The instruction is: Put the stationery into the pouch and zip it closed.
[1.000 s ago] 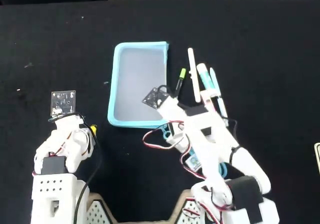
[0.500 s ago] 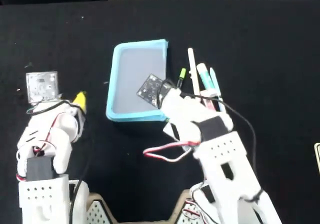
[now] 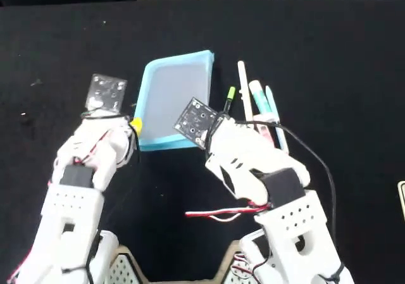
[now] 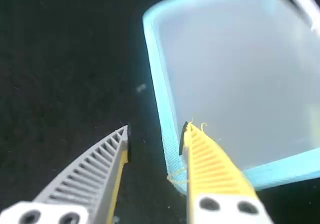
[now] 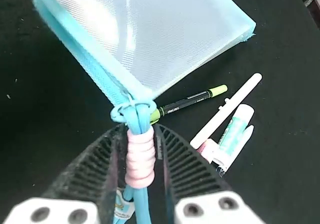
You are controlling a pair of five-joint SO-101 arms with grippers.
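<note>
Viewing the table from overhead, I find the pouch [image 3: 174,97] with its near side lifted off the black surface [image 3: 329,56], between the two arms and just beside the loose stationery.

I record the right end effector [image 5: 140,130] as pressed together on the pull cord [image 5: 140,156], a blue loop strung with pink beads that joins the pouch at its zip corner.

I record the left end effector [image 4: 155,130] as spread. Its yellow finger [image 4: 210,169] sits over the pouch's other near corner and its grey finger [image 4: 100,164] over bare surface beside it. The yellow finger appears to touch the blue edging, though I cannot confirm contact.

Five items lie outside the pouch on its right side. The black pen [image 3: 228,102] with a green cap is nearest, then the white stick [image 3: 244,91], a pink item, the teal marker [image 3: 258,96] and the pale blue pen [image 3: 272,104]. They lie close together, roughly parallel to the pouch's long edge.
</note>
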